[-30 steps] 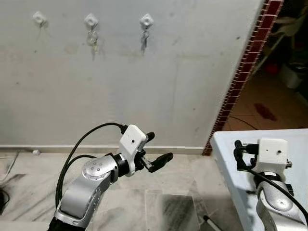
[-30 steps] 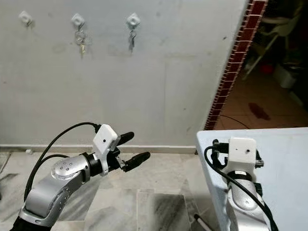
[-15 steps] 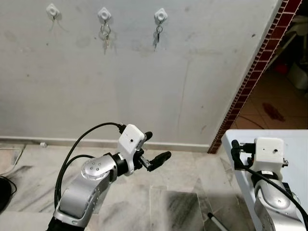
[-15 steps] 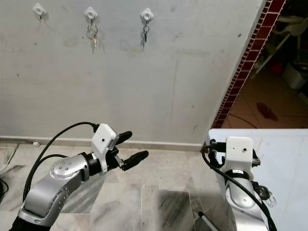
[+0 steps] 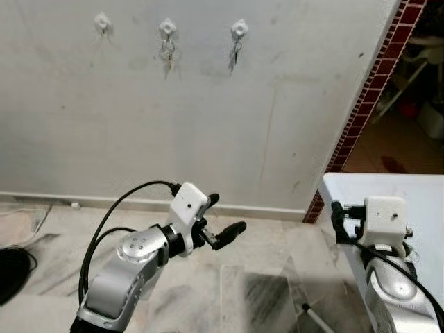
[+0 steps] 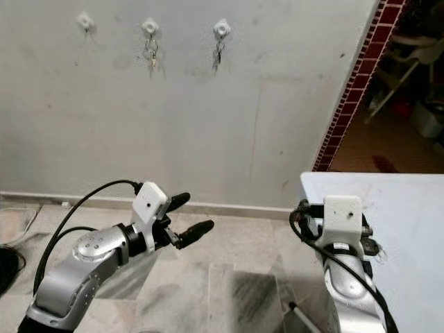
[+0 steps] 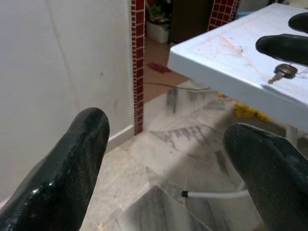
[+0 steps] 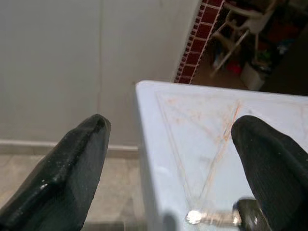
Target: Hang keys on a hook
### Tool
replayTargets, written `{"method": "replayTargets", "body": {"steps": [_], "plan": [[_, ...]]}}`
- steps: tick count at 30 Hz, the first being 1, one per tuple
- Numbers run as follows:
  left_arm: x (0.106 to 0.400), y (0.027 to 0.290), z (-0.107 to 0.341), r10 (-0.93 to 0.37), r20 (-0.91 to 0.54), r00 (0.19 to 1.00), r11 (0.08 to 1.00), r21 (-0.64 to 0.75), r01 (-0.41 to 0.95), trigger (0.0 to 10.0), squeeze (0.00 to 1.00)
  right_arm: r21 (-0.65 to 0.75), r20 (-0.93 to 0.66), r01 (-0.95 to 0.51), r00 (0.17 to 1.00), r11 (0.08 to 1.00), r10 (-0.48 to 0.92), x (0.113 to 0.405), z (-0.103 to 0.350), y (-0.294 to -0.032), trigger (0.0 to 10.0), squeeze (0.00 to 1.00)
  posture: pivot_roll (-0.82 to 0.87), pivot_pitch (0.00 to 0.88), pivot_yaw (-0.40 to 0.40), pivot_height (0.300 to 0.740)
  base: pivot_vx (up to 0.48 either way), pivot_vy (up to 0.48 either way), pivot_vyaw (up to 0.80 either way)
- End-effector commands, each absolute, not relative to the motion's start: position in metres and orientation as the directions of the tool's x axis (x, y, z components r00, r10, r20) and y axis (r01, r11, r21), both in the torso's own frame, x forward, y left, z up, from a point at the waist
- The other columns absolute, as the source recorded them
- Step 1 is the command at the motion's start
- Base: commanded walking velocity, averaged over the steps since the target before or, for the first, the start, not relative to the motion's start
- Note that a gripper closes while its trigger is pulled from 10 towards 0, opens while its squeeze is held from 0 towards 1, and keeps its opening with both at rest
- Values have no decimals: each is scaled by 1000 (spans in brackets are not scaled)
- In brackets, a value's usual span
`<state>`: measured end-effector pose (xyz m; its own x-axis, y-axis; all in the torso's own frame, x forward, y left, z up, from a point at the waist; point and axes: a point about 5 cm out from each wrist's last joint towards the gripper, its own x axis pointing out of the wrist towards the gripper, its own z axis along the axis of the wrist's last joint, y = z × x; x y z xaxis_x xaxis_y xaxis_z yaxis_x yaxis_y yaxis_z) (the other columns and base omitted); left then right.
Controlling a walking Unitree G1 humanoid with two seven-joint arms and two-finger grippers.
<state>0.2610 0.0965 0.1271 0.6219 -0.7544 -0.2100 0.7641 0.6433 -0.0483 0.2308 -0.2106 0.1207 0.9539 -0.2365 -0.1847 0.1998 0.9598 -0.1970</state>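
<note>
View swung left | key (image 7: 283, 71) near table (image 7: 226, 53) edge; both pincers gaping

Head stereo downward; wrist close-ups.

A grey plaster wall (image 5: 208, 132) stands ahead, stained in places, with a pale skirting strip (image 5: 139, 203) along its foot. The floor (image 6: 229, 277) is veined marble tile. A red tiled edge (image 5: 361, 111) runs along the wall's right side — beyond it, a dim room with clutter (image 5: 423, 83). A white rod (image 7: 216, 194) lies on the tiles.
</note>
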Motion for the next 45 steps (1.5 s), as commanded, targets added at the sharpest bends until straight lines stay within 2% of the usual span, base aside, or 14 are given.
{"method": "replayTargets", "body": {"steps": [1,12,17,20,23,31,38,45], "plan": [[264,98,132,-746,-200,635,653,-31,757,10000,0,-192,-168,196,959,962,-229,233,125,-209,10000,0,81,0,-33,740,0,0,0],[269,101,130,-726,-186,662,680,-49,732,10000,0,-258,-142,245,947,934,-288,241,125,-215,10000,0,78,0,-26,740,0,0,0],[257,101,125,-782,-233,579,615,-136,777,10000,0,-346,-204,280,909,895,-363,248,111,-231,10000,0,88,0,-20,740,0,0,0],[255,101,125,-792,-233,564,605,-177,776,10000,0,-380,-233,289,889,879,-393,247,104,-238,10000,0,88,0,-20,740,0,0,0],[253,98,125,-819,-254,515,561,-167,811,10000,0,-412,-253,311,864,856,-436,244,99,-246,10000,0,86,0,-18,740,0,0,0],[262,82,132,-835,-221,503,536,-125,835,10000,0,-476,-248,363,818,801,-518,237,97,-264,10000,0,68,0,-12,740,0,0,0],[265,73,136,-837,-200,509,537,-127,834,10000,0,-421,-198,400,835,814,-513,238,107,-269,10000,0,52,0,-8,740,0,0,0],[266,74,135,-825,-190,532,558,-126,820,10000,0,-386,-207,384,850,839,-484,240,106,-258,10000,0,53,0,-8,740,0,0,-313]]}}
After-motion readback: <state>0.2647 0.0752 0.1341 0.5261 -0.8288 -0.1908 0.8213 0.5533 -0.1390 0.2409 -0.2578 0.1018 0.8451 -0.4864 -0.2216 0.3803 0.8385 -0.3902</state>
